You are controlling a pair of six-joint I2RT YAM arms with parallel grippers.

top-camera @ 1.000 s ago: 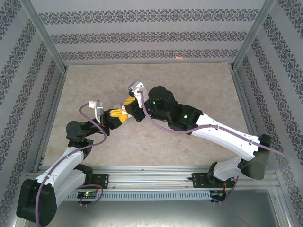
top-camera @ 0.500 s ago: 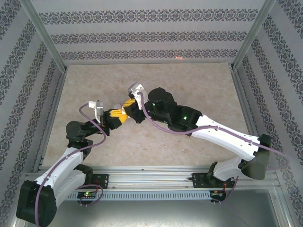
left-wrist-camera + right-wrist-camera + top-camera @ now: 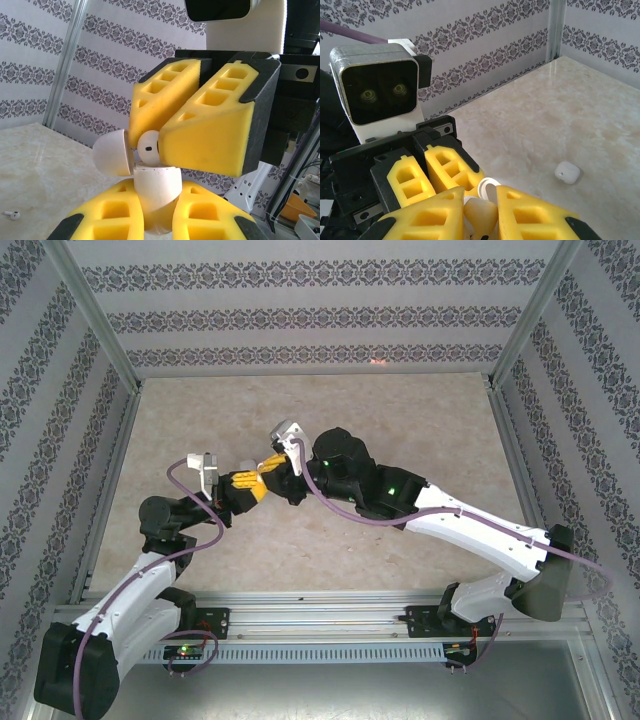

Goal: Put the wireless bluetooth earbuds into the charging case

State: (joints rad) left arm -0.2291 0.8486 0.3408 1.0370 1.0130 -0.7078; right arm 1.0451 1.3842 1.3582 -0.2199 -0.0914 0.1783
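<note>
The case (image 3: 155, 192) is being held upright above the middle of the table (image 3: 400, 420), clamped low on its body between the narrowed fingers of the left gripper (image 3: 254, 484). Its lid (image 3: 112, 152) is hanging open to one side. An earbud (image 3: 148, 148) is being pinched at the very tips of the right gripper (image 3: 272, 466), whose fingers are drawn close around it. It is being presented just above the case's open mouth, beside the lid. A second earbud (image 3: 11, 215) is lying on the table, well apart. A small white piece (image 3: 567, 172) is being seen in the right wrist view; whether it is that same earbud cannot be told.

Both pieces are being judged light, hard and glossy, so a slip or twist in the foam pads is to be expected under any sideways push. The earbud is best gripped by its rounded head, with the stem left free for the socket. The case is best gripped on its flat sides, with mouth and hinge left clear. The hinge is probably the weakest part.

The fingertips are being crowded tip to tip, so little room is being left beside the lid. The walls and frame posts are standing well away.
</note>
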